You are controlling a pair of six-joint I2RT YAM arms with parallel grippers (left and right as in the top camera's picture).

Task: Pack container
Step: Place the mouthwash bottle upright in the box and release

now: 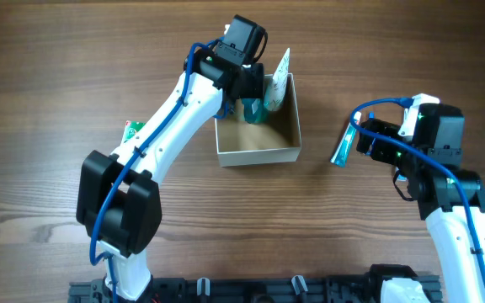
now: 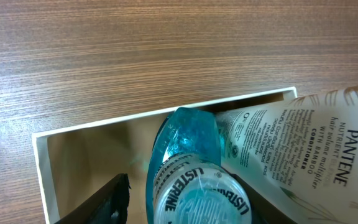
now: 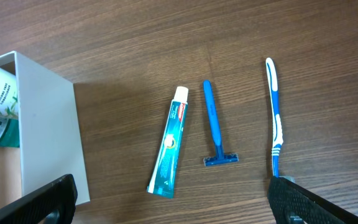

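The container point(image 1: 259, 155) is a cream-white open box with a tan inside, at mid-table. My left gripper point(image 1: 253, 99) reaches into its back part. In the left wrist view my left gripper point(image 2: 188, 208) has a teal Listerine bottle point(image 2: 188, 174) between its fingers, with a small gap at the left finger. A white Pantene tube point(image 2: 297, 146) leans in the box's corner point(image 1: 281, 71). My right gripper point(image 1: 362, 141) hovers open and empty right of the box, above a toothpaste tube point(image 3: 169, 144), a blue razor point(image 3: 214, 127) and a blue toothbrush point(image 3: 275, 118).
A small green-and-white carton point(image 1: 133, 129) lies left of the box, partly under my left arm. The box's white wall point(image 3: 48, 124) stands just left of the toothpaste point(image 1: 343, 146). The razor and toothbrush are hidden under my right arm in the overhead view.
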